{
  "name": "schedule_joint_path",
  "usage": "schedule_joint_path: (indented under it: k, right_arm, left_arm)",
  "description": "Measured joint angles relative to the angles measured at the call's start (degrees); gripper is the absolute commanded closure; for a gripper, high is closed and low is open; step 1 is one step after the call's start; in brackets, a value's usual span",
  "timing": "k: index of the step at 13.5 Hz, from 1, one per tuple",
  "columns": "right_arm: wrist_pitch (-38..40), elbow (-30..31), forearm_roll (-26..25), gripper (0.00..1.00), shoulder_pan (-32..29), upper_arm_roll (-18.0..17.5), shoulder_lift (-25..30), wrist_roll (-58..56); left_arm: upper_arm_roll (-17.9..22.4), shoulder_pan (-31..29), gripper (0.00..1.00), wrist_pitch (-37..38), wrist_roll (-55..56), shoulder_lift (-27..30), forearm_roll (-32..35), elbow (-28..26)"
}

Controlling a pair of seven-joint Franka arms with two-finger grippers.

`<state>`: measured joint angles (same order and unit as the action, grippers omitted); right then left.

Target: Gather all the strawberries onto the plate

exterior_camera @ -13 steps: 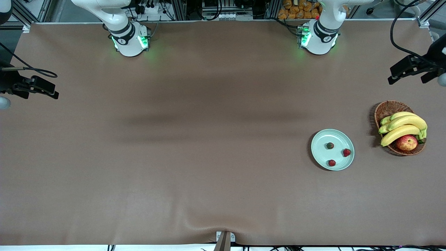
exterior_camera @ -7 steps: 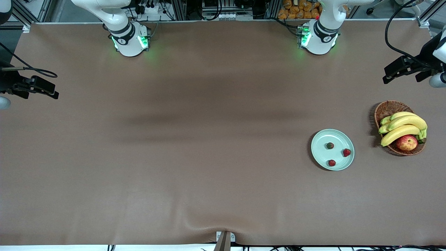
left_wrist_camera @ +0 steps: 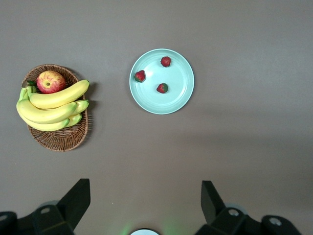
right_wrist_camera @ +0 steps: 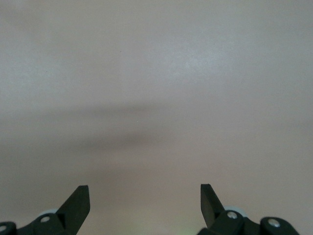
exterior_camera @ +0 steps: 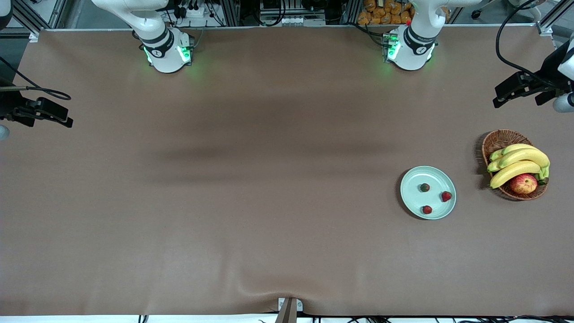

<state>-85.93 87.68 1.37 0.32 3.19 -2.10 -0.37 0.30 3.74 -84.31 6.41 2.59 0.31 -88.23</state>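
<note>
left gripper [left_wrist_camera: 144, 205], fingers spread and empty, hangs high over the left arm's end of the table, the nearer arm to the plate [exterior_camera: 428, 192], where all three strawberries [exterior_camera: 446, 196] lie apart. right gripper [right_wrist_camera: 144, 205], also spread and empty, waits over bare table at the right arm's end. beside the plate, a wicker basket [exterior_camera: 499, 140] holds bananas [exterior_camera: 515, 168] and an apple [exterior_camera: 523, 183]; the collecting looks done.

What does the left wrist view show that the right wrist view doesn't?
Only the left wrist view shows the plate with three strawberries on it, and beside it the basket holding bananas and an apple. The right wrist view adds nothing of its own. Both show the bare brown table and that arm's own open gripper, left and right, empty.
</note>
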Motion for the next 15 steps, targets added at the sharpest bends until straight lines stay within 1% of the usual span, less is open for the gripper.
schedule_joint_path:
  k: [4,8,15]
  right_arm:
    - [0.0,0.0,0.0,0.0,0.0,0.0,0.0,0.0]
    - [0.0,0.0,0.0,0.0,0.0,0.0,0.0,0.0]
    - [0.0,0.0,0.0,0.0,0.04,-0.11,0.0,0.0]
  left_arm:
    - [0.2,-0.01,0.0,0.0,0.05,0.0,0.0,0.5]
    - [1.67,-0.05,0.0,-0.01,0.08,-0.1,0.0,1.08]
    - [1.65,-0.03,0.0,-0.01,1.63,-0.14,0.0,1.14]
